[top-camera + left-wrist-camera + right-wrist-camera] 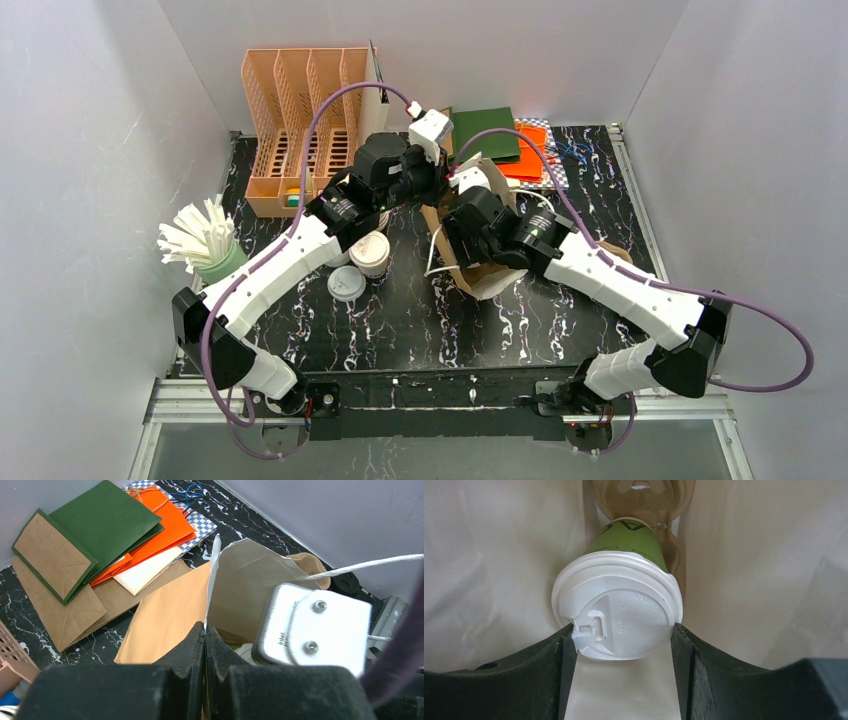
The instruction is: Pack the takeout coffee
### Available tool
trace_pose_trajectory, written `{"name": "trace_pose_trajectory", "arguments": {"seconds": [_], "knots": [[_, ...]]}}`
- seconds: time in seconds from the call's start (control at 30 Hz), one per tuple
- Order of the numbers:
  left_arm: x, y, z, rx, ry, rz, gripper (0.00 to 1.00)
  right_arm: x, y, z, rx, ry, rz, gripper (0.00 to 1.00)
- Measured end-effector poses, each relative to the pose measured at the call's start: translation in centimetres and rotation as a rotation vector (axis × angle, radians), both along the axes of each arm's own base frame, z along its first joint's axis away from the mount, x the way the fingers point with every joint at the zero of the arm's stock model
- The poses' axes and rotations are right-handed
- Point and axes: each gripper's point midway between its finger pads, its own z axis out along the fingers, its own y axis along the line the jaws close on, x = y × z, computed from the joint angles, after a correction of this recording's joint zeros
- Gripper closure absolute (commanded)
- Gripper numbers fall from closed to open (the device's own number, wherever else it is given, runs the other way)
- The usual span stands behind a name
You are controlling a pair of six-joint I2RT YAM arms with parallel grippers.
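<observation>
A green-walled takeout coffee cup [630,541] with a white sip lid [624,605] hangs in my right gripper inside the open brown paper bag [490,278], whose pale inner walls [494,570] surround it. My right gripper [622,639] reaches down into the bag, and its fingertips [680,637] press both sides of the lid. My left gripper [205,630] is shut on the bag's upper edge [214,575] and holds the mouth open; it also shows in the top view [432,185]. A second lidded cup [370,250] stands on the table left of the bag, with another white lid [346,283] beside it.
An orange slotted rack [300,110] stands at the back left. A green holder of white sticks [205,245] is at the left edge. Flat green, orange and brown bags [100,535] lie behind the open bag. The right wrist's white camera housing [315,630] is close to my left fingers.
</observation>
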Motion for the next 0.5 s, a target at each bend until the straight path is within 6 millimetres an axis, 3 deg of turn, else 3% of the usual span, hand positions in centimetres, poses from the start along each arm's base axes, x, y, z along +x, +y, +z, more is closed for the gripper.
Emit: {"name": "trace_pose_trajectory", "arguments": {"seconds": [0.33, 0.5], "knots": [[-0.4, -0.3, -0.7, -0.001, 0.028, -0.024, 1.0, 0.9, -1.0, -1.5, -0.021, -0.023, -0.064, 0.69], [-0.5, -0.5, -1.0, 0.004, 0.037, -0.031, 1.0, 3.4, -2.1, -1.2, 0.043, -0.024, -0.117, 0.69]]}}
